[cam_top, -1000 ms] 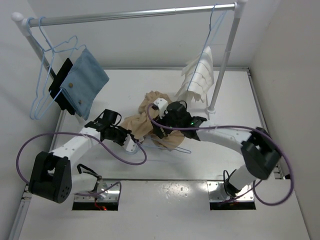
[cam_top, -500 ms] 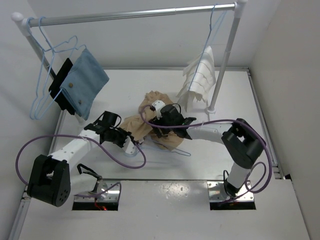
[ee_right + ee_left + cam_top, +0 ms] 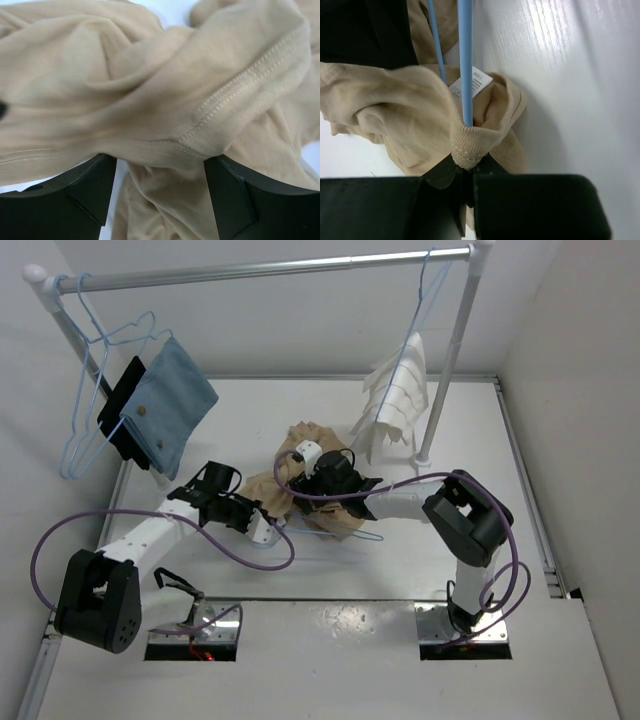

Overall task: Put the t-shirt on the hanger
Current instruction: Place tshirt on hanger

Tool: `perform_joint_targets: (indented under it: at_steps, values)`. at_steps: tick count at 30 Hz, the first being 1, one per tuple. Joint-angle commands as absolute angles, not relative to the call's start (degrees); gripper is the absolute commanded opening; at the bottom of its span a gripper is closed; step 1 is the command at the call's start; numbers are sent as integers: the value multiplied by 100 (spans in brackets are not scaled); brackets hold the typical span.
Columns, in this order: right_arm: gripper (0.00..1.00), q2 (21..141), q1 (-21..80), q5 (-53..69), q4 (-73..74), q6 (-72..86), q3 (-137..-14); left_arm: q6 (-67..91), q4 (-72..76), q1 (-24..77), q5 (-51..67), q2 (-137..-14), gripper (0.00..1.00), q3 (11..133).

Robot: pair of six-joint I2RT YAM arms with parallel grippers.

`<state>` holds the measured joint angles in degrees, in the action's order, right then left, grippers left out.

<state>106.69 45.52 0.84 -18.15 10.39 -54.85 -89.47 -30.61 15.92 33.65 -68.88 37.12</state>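
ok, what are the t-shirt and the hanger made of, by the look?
The t-shirt: tan knit, probably cotton jersey, matte; stitched hem, ribbed collar and soft folds show. The hanger: thin pale-blue rod, smooth; looks like coated wire or plastic, cannot tell which.

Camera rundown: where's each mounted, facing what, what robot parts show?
Top external: above, behind the bases, looking down on white table; both arms visible.
Left wrist: on left arm, facing limp tan t-shirt collar and thin pale-blue wire hanger; left hand at bottom.
Right wrist: close on the t-shirt; open right hand along bottom.
Shared: all three show the t-shirt.
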Motion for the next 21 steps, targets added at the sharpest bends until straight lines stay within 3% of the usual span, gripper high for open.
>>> perform_joint_targets:
  at_steps: [1,10,17,21]
  values:
    - [70,10521,4579,491,-2391,1011,-5625,-8842,-3050,1485,3577,-6829,0,3894]
    - [70,11090,4518,-403,-2391,1502,-6011,-8737,-3050,1433,3639,-6829,0,3894]
    - [61,11408,4465,-509,-2445,1977,-6476,-8622,-3050,1433,3691,-6829,0,3946]
    - [58,11514,4465,-1193,-2153,2267,-6618,-8569,-3050,1433,3744,-6777,0,3946]
